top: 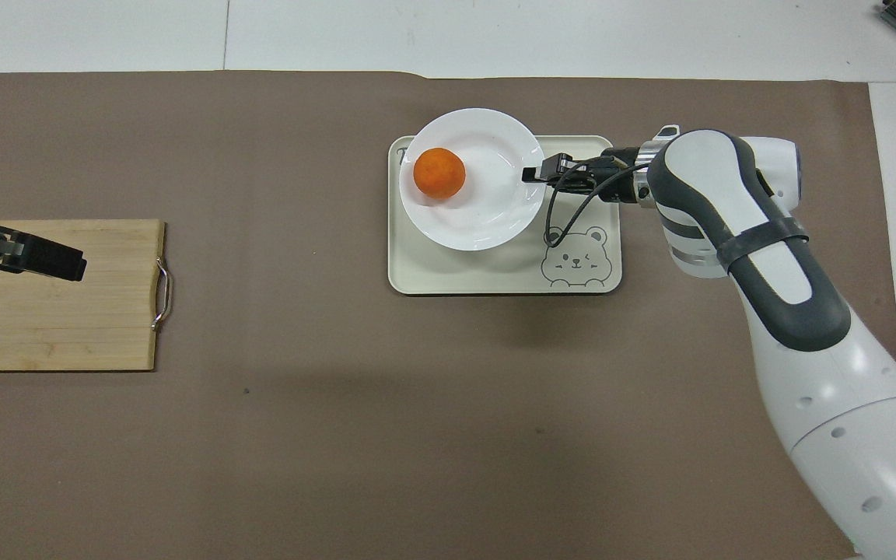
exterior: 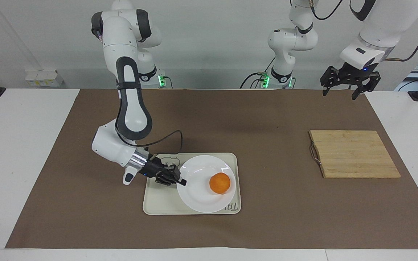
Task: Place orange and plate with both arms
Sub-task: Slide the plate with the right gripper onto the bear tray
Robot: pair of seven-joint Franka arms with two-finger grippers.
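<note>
The white plate [exterior: 198,197] [top: 487,222] is low over the cream bear-print tray [exterior: 158,203] [top: 479,268], at the tray's end farther from the robots. Whether it rests on the tray I cannot tell. The orange [exterior: 219,183] [top: 439,173] lies on the plate, toward the left arm's end. My right gripper [exterior: 181,181] [top: 532,174] is shut on the plate's rim at the side toward the right arm's end. My left gripper [exterior: 347,86] [top: 59,263] waits raised and open over the wooden cutting board [exterior: 354,154] [top: 51,311], holding nothing.
The cutting board with a metal handle lies on the brown mat [exterior: 267,119] toward the left arm's end. The right arm's black cable [exterior: 172,139] loops above the tray near the bear print [top: 572,260].
</note>
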